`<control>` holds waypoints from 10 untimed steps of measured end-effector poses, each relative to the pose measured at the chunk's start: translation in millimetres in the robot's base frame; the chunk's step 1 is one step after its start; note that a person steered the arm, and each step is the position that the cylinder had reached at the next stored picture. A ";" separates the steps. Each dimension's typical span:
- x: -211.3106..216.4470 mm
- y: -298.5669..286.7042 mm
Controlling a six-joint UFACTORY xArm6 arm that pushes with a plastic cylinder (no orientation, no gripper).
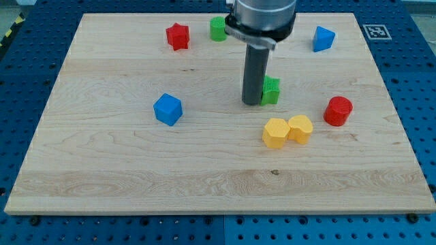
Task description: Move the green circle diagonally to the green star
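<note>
Camera view, taken from the view's bottom upward: nearest the front edge of the wooden board [136, 190] lie two yellow blocks touching each other, a yellow hexagon-like block [276, 133] and a yellow heart-like block [300, 128], both below and just to the right of my tip [253, 103]. A red cylinder [338, 111] sits well to the tip's right, and a blue cube [167, 109] well to its left, at about the same depth.

My tip is a bare rod and holds nothing; it rests on the board, touching or just beside the left side of a green block [271, 90], which the rod partly hides. Its ribbed edge suggests the star, though I cannot be sure.

Farther up, the other green block [218, 28] lies above and left of the tip, in plain view just left of the arm's body; a red star [178, 36] sits farther left, and a blue block [323, 39] to the upper right.

Judging by this, the approach step is in hand. If the far green block is the circle, the next move calls for bringing the tip round behind it and pushing it diagonally down-right.
</note>
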State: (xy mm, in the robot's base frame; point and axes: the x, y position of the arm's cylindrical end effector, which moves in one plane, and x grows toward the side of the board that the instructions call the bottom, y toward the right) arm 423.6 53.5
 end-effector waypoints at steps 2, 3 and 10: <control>-28.8 33.5; -56.1 53.3; -202.0 -38.0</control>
State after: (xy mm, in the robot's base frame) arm 221.5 15.5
